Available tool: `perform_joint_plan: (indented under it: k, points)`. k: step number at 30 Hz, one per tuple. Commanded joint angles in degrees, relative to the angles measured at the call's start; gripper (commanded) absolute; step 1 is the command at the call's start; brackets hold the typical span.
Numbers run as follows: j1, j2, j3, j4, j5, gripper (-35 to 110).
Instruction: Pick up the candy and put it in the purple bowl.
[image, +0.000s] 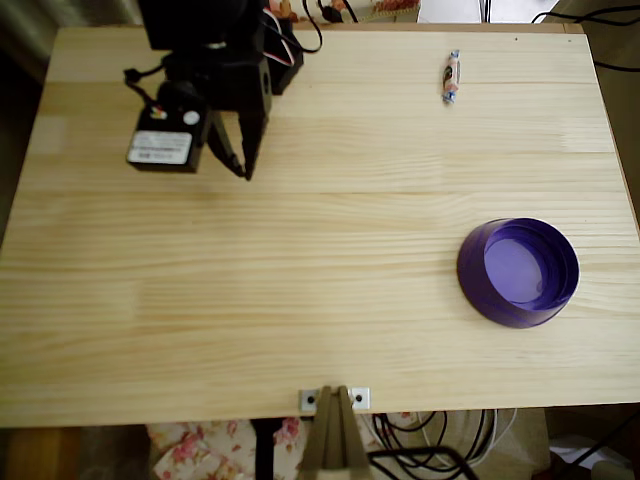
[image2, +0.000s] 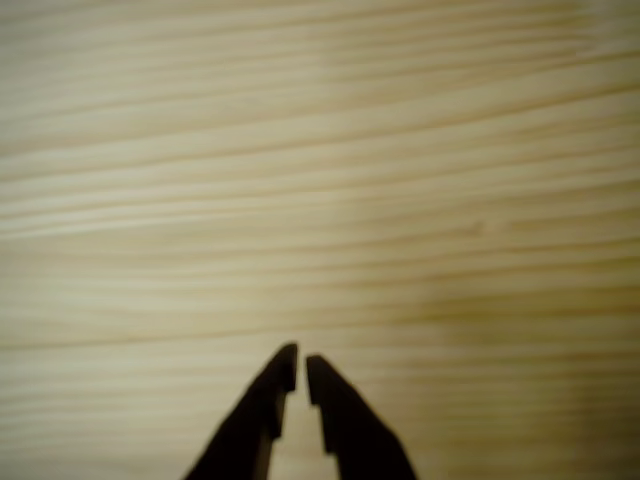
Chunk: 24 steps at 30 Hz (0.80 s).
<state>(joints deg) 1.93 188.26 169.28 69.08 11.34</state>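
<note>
The candy (image: 451, 77), a small whitish wrapped sweet with pink and blue marks, lies near the table's far right edge in the overhead view. The purple bowl (image: 518, 271) sits upright at the right, nearer the front, and holds nothing. My black gripper (image: 243, 168) is at the upper left of the table, far from both, its fingers pointing down toward the wood. In the wrist view the gripper (image2: 301, 365) is shut, tips nearly touching with nothing between them, over bare wood grain.
The light wooden table (image: 300, 300) has open surface across its middle and left. The gripper's black motor with a white label (image: 160, 148) is at the upper left. Cables hang past the back and front edges.
</note>
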Motion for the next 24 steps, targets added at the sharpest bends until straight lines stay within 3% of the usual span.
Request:
perform_joint_plan:
  k: [1, 15, 24]
  points:
    - [-1.76, 0.79, -6.5, 1.76, 3.08, 0]
    - [-16.88, 0.7, -13.27, 2.99, 15.64, 0]
    - [-23.2, -1.76, -18.72, 3.25, 17.67, 0]
